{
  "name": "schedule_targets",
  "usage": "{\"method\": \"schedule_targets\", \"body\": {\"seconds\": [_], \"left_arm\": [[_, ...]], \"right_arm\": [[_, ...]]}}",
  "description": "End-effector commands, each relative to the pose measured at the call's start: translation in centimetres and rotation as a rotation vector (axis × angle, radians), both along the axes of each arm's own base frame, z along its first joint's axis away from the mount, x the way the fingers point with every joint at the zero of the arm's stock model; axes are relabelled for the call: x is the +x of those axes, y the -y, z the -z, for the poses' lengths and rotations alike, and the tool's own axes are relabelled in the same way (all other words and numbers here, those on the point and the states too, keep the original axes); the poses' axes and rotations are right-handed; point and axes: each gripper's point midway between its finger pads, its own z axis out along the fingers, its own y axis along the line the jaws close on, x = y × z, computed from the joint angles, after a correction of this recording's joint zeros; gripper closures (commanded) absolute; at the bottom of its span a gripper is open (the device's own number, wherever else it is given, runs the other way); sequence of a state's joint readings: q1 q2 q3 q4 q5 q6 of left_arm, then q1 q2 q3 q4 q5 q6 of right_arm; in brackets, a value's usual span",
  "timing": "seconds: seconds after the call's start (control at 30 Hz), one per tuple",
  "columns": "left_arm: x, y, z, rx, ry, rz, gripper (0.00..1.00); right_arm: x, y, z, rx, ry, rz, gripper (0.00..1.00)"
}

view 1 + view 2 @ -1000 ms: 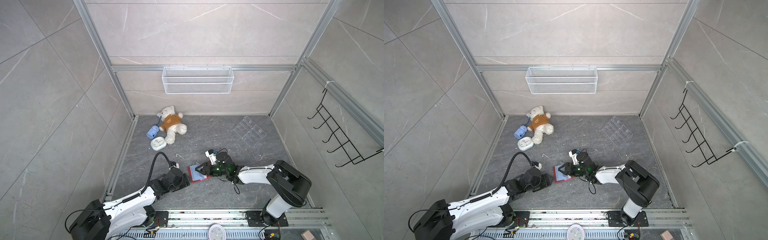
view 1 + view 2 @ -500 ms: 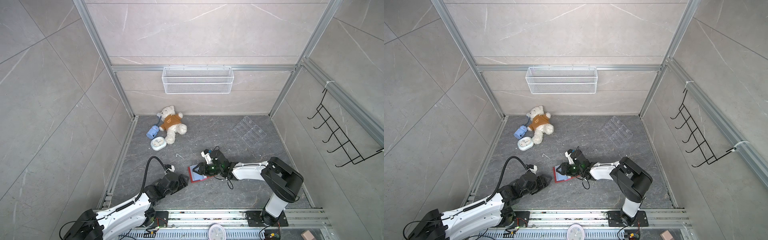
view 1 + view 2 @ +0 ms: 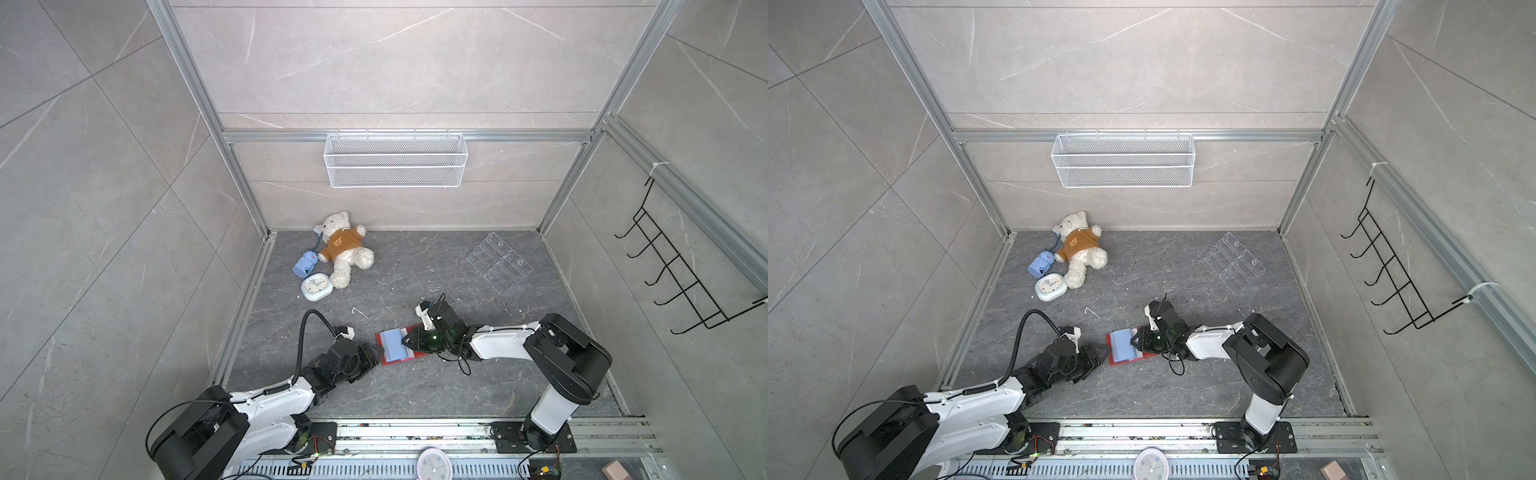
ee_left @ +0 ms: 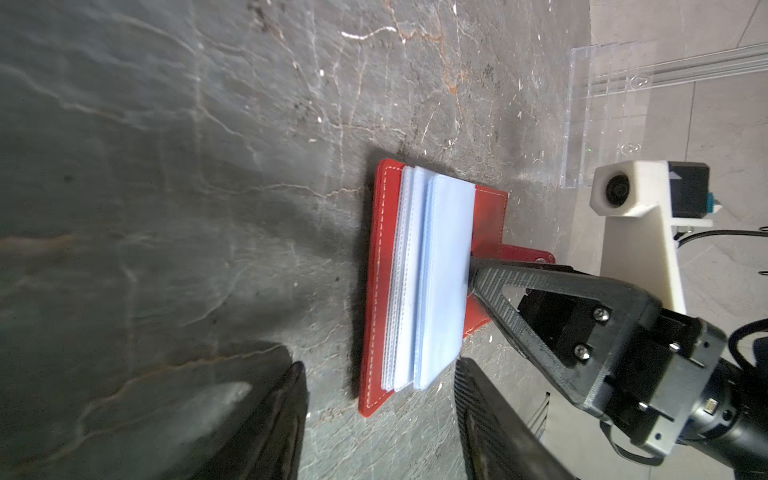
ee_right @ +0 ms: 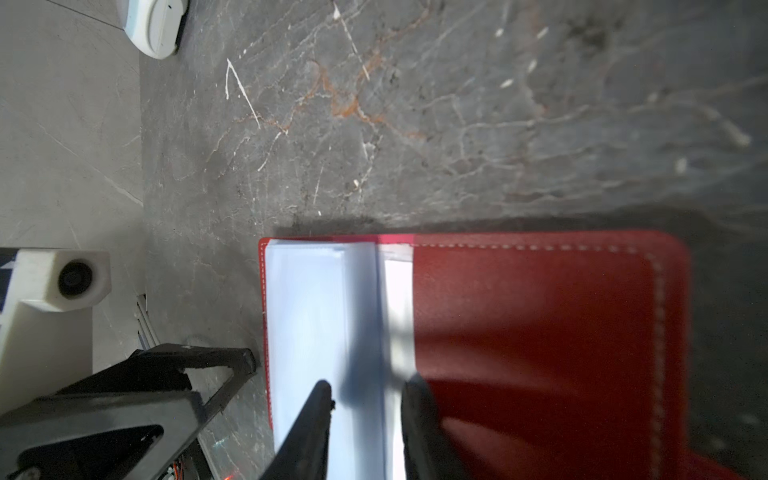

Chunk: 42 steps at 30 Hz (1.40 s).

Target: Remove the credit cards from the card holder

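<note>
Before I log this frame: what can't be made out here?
Any credit cards: none shows; the pale sleeves of the card holder could hide them, left wrist view.
The right gripper: blurred in the right wrist view, so whether it pinches a sleeve is unclear.
The left gripper: fingers blurred and cut off by the left wrist view's edge.

Open red card holder (image 5: 540, 332) lying flat on the grey marbled bench (image 5: 457, 124), its pale blue plastic sleeves (image 5: 307, 324) stacked over one cover. The right gripper (image 5: 368, 388) straddles a sleeve edge, jaws apart. The left gripper (image 5: 232, 365) is just beside the holder; a white clock (image 5: 151, 25) lies well apart.
</note>
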State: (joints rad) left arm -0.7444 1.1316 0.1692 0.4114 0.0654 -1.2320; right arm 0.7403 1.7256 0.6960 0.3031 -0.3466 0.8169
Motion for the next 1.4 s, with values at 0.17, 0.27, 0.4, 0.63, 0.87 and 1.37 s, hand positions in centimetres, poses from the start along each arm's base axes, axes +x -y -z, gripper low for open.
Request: {"method": "schedule_targets", "body": {"seconds": [0.17, 0.27, 0.4, 0.63, 0.87, 1.37], "left_arm": [[1.0, 1.2, -0.4, -0.108, 0.039, 0.013, 0.48], [1.1, 1.4, -0.2, -0.123, 0.045, 0.02, 0.52], [1.3, 1.9, 0.1, -0.123, 0.049, 0.038, 0.63], [1.8, 2.4, -0.4, -0.159, 0.093, 0.052, 0.77], [2.0, 2.6, -1.6, -0.173, 0.147, 0.065, 0.88], [1.5, 2.2, -2.6, -0.125, 0.161, 0.094, 1.0]], "right_arm": [[-1.0, 2.4, 2.3, -0.048, -0.04, 0.035, 0.77], [-1.2, 2.6, 2.6, -0.049, -0.045, 0.036, 0.78], [-1.3, 2.6, 2.7, -0.04, -0.046, 0.037, 0.79], [-1.5, 2.6, 2.9, -0.032, -0.054, 0.03, 0.8], [-1.6, 2.5, 2.9, -0.032, -0.054, 0.023, 0.8], [-1.0, 2.0, -3.3, 0.016, 0.081, 0.007, 0.43]]}}
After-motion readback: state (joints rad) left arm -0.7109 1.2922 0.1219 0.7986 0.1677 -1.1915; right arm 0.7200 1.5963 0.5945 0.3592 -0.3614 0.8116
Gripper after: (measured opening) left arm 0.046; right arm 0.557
